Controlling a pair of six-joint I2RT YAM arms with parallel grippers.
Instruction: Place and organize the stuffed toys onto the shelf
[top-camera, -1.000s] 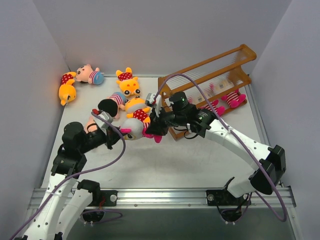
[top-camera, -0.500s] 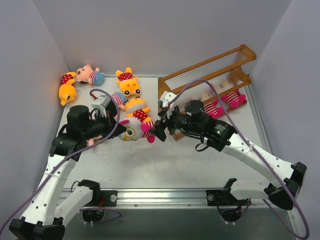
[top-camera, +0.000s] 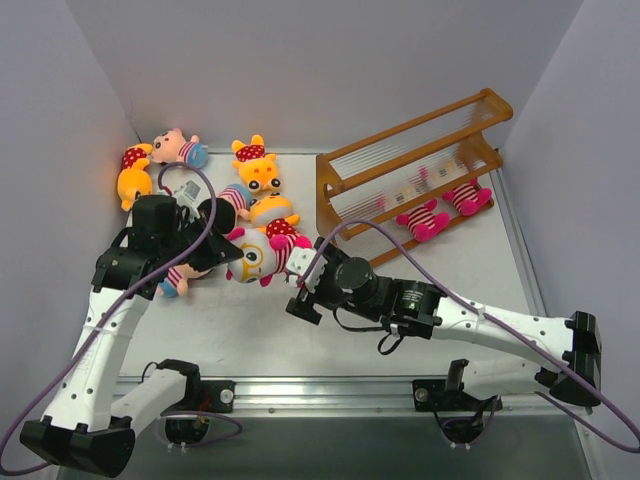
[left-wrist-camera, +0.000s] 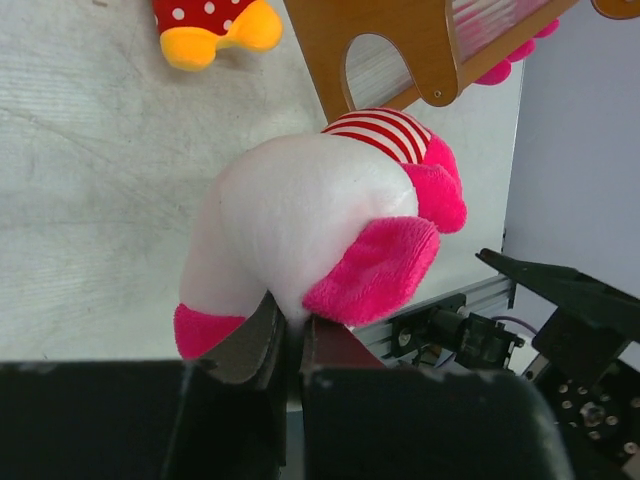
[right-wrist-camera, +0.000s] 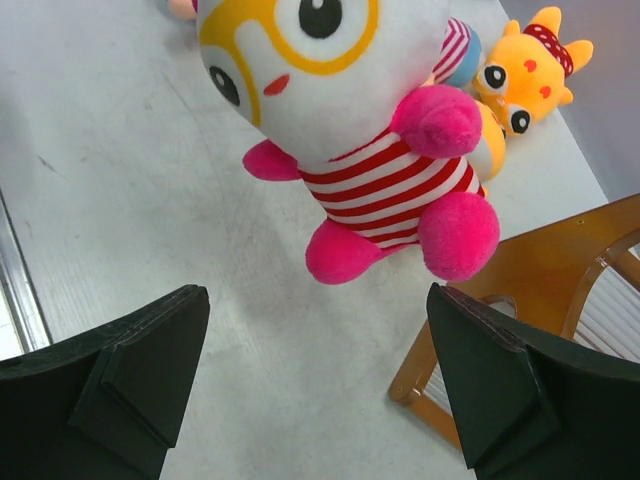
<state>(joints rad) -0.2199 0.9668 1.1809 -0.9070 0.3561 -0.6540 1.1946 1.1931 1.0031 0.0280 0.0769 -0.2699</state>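
Observation:
A white-faced stuffed toy (top-camera: 255, 258) with magenta limbs and a red-striped shirt hangs well above the table, my left gripper (top-camera: 224, 252) shut on the back of its head (left-wrist-camera: 293, 330). In the right wrist view this toy (right-wrist-camera: 350, 130) faces the camera. My right gripper (top-camera: 303, 300) stands wide open below its feet (right-wrist-camera: 318, 297), touching nothing. The orange-brown shelf (top-camera: 420, 150) stands at the back right, with two magenta striped toys (top-camera: 423, 218) (top-camera: 467, 196) on its lowest tier. Its end board shows in both wrist views (left-wrist-camera: 400, 50) (right-wrist-camera: 530, 270).
Loose toys lie at the back left: a yellow bear (top-camera: 133, 180), a peach-faced boy (top-camera: 180, 150), another bear (top-camera: 258, 170), a boy (top-camera: 235, 198) and a bear (top-camera: 275, 215). One more doll (top-camera: 178, 277) lies under my left arm. White walls close in the table.
My right gripper has opened, let go of the magenta toy and drawn back toward the near edge. My left gripper has kept hold of the toy in about the same place.

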